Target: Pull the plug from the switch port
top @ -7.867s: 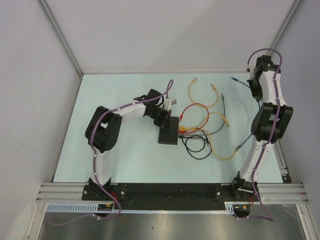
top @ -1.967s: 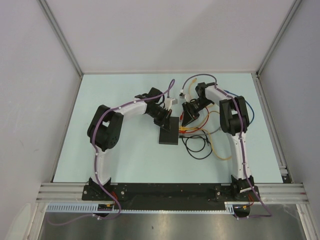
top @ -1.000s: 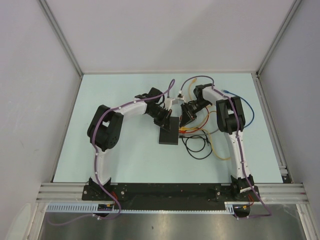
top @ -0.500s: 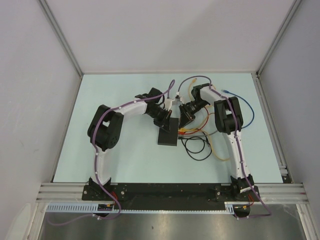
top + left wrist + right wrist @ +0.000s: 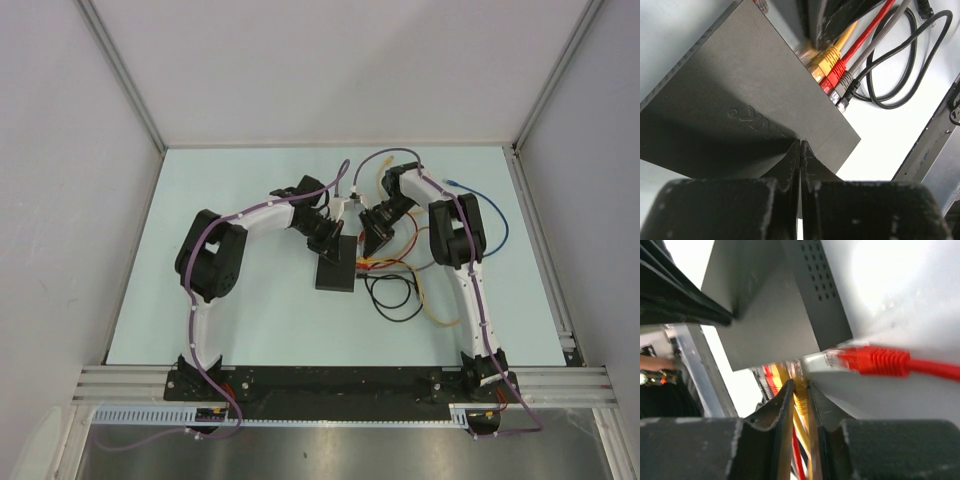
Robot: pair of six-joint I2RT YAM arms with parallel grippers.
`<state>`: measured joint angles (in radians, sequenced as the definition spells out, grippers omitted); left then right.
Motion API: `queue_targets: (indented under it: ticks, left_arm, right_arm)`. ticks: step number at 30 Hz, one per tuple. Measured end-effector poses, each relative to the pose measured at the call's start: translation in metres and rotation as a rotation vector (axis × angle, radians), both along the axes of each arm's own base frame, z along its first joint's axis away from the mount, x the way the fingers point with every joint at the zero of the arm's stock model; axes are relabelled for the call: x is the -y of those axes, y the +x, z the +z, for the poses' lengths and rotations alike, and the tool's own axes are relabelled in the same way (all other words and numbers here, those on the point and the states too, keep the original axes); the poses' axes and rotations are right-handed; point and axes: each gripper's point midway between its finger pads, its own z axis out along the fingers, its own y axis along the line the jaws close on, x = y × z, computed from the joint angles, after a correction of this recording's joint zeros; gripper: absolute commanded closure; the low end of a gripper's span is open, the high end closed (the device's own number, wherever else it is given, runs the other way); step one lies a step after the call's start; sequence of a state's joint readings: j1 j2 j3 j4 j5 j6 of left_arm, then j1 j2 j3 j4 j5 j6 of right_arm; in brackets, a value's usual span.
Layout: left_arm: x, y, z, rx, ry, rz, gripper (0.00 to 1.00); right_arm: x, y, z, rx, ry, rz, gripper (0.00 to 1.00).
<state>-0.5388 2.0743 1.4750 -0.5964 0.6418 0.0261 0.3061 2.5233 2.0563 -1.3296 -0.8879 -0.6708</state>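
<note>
Your left gripper (image 5: 801,146): jaws fully together, nothing between them, tips pressed down on the top of the switch (image 5: 740,95). Your right gripper (image 5: 800,388): jaws nearly together, pinched on the yellow plug (image 5: 800,400) right at the switch's port face. Red plug (image 5: 835,75) and grey plug (image 5: 846,89) sit at the ports just beside it. Switch lies flat in the middle of the table (image 5: 250,320), cables (image 5: 392,297) trailing off to its right. Can't tell whether the yellow plug is seated or partly out.
</note>
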Motion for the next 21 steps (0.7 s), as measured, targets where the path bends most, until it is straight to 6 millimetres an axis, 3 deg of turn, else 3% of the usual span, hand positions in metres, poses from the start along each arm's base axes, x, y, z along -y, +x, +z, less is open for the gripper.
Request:
queue_targets:
  ticks: [8, 14, 17, 20, 21]
  left_arm:
    - [0.0, 0.0, 0.0, 0.0, 0.0, 0.0, 1.0]
    - [0.0, 0.0, 0.0, 0.0, 0.0, 0.0, 1.0]
    - [0.0, 0.0, 0.0, 0.0, 0.0, 0.0, 1.0]
    - [0.0, 0.0, 0.0, 0.0, 0.0, 0.0, 1.0]
    - [0.0, 0.0, 0.0, 0.0, 0.0, 0.0, 1.0]
  right_arm:
    - [0.017, 0.001, 0.0, 0.033, -0.078, 0.041, 1.0]
    - [0.031, 0.024, 0.006, 0.139, -0.124, 0.032, 1.0]
    - [0.045, 0.036, 0.02, 0.211, -0.166, 0.021, 1.0]
    - [0.058, 0.046, 0.039, 0.293, -0.207, 0.012, 0.7]
    - [0.062, 0.048, 0.047, 0.319, -0.215, 0.009, 0.66]
